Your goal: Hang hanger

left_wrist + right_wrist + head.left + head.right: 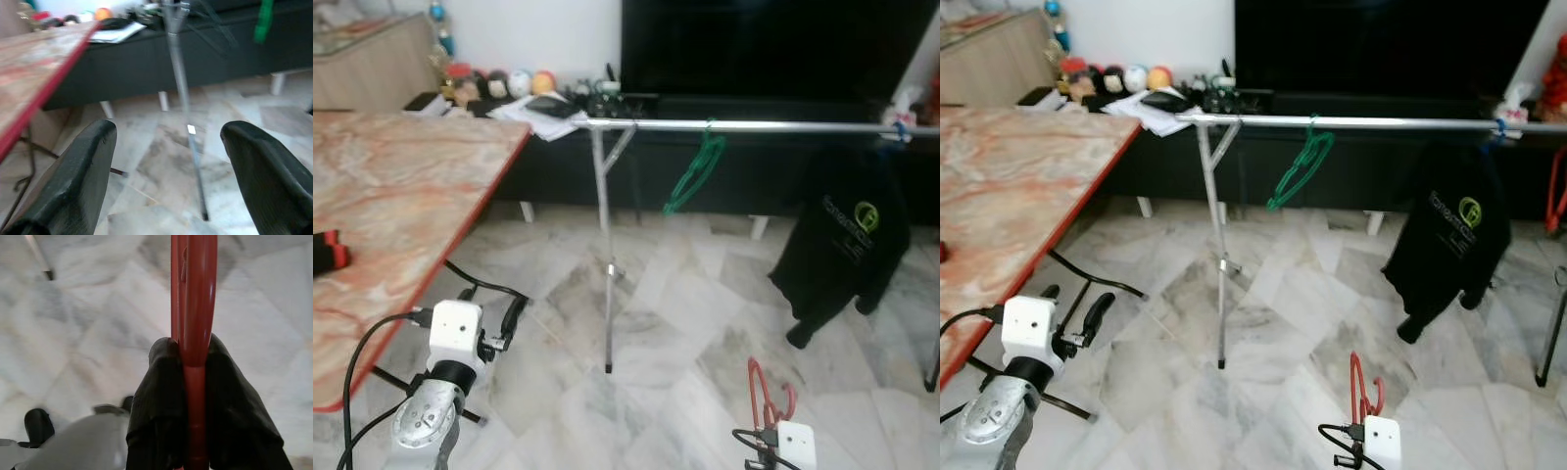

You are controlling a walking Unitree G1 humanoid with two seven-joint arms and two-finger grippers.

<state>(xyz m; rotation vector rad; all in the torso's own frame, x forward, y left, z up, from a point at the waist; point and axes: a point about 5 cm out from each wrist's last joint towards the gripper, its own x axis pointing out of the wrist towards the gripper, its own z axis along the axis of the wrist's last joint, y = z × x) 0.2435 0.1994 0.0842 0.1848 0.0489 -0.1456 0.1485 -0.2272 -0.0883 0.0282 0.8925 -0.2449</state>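
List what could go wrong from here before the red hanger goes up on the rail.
1. The right gripper pinches the red hanger on one thin bar, so it may twist or slip on the lift.
2. The rail sits well above and beyond the hanger; the green hanger and black shirt already hang there, so a careless hook could knock them.
3. The rail's thin stand could tip if bumped.
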